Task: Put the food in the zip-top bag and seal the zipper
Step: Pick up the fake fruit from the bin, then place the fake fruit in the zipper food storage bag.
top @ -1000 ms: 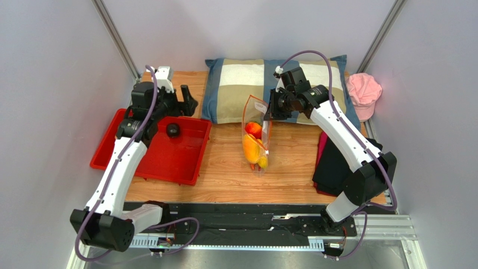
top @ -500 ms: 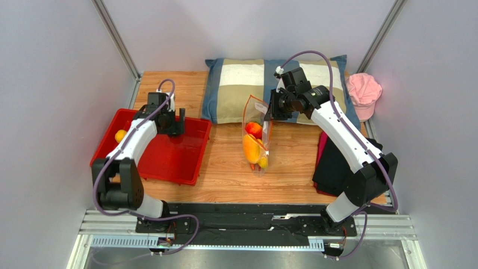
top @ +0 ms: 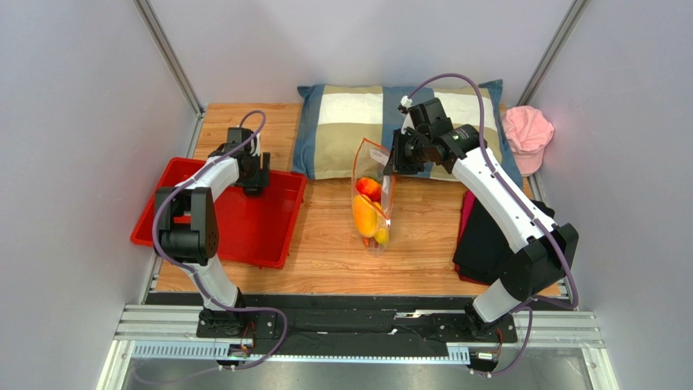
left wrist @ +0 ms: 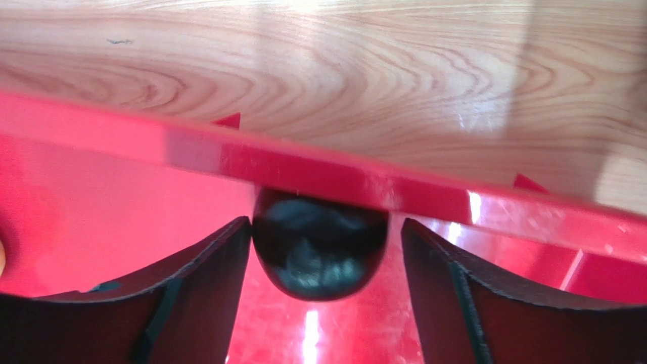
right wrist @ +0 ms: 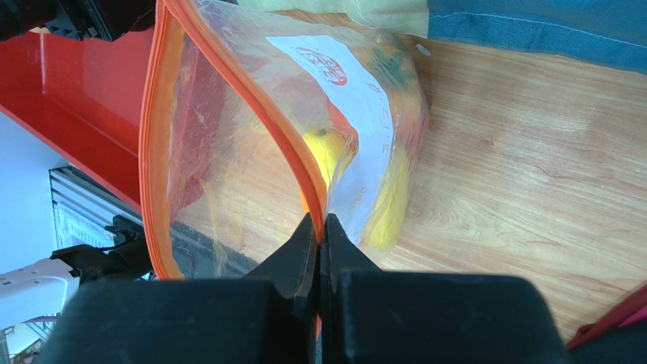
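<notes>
A dark round fruit [left wrist: 319, 250] lies in the red tray [top: 244, 231] against its far wall [left wrist: 342, 178]. My left gripper [left wrist: 325, 224] is open around it; the left finger [left wrist: 205, 288] touches the fruit and the right finger stands a little off it. In the top view my left gripper [top: 254, 175] is down at the tray's far edge. The clear zip-top bag [top: 372, 203] stands upright mid-table with orange and yellow food [top: 366, 213] inside. My right gripper [right wrist: 320, 220] is shut on the bag's orange zipper [right wrist: 266, 129] strip and holds the mouth open.
A checked pillow [top: 350, 122] lies along the back of the table. A pink cap [top: 527, 130] sits at the back right, and a dark cloth [top: 488, 236] lies at the right edge. Bare wood shows in front of the bag.
My left arm has folded back over the tray, and its gripper has come down around the dark fruit, its jaws narrowing. The right arm and bag have stayed still.
</notes>
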Motion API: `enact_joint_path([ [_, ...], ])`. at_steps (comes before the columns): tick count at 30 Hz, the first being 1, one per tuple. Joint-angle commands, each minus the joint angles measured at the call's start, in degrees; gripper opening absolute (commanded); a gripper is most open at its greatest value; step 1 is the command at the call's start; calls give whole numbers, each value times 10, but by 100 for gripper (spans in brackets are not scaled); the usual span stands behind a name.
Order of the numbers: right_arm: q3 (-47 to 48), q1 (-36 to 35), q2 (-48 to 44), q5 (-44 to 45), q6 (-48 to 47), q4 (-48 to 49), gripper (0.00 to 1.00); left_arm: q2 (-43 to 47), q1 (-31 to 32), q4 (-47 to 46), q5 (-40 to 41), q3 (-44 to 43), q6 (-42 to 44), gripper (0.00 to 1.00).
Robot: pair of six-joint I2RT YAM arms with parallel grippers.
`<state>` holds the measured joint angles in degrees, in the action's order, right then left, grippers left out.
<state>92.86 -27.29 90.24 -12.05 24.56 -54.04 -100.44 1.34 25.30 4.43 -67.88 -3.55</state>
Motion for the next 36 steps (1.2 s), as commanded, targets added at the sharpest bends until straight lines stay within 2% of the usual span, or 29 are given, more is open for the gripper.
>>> enact_joint_path([
  [1, 8, 2, -16, 2, -6, 16, 0, -17, -3, -17, 15, -22, 7, 77],
  [10, 22, 1, 2, -4, -2, 17, 0, -2, -3, -23, 7, -4, 23, 61],
  [14, 20, 1, 5, -7, -1, 17, 0, 5, -3, 3, -18, -16, 17, 43],
  [15, 21, 2, 5, -7, 0, 17, 0, 29, -3, 9, -30, -18, 14, 36],
  [16, 21, 1, 5, -7, 0, 17, 0, 48, -2, 15, -62, -22, 4, 34],
  [18, 23, 1, 6, -7, -2, 17, 0, 121, 5, 23, -102, -24, -4, 34],
  [21, 21, 1, 8, -9, -1, 17, 0, 212, 51, 30, -168, -60, -24, 36],
  [24, 24, 1, 14, -10, -1, 17, 0, 254, 120, 19, -229, -141, -65, 38],
  [28, 36, 2, 27, -13, 1, 17, 0, 245, 232, 14, -248, -206, -91, 40],
  [34, 48, 1, 35, -10, 3, 19, 0, 192, 330, 12, -224, -243, -102, 46],
  [36, 48, 1, 34, -9, 2, 18, 0, 174, 359, 15, -221, -241, -95, 52],
])
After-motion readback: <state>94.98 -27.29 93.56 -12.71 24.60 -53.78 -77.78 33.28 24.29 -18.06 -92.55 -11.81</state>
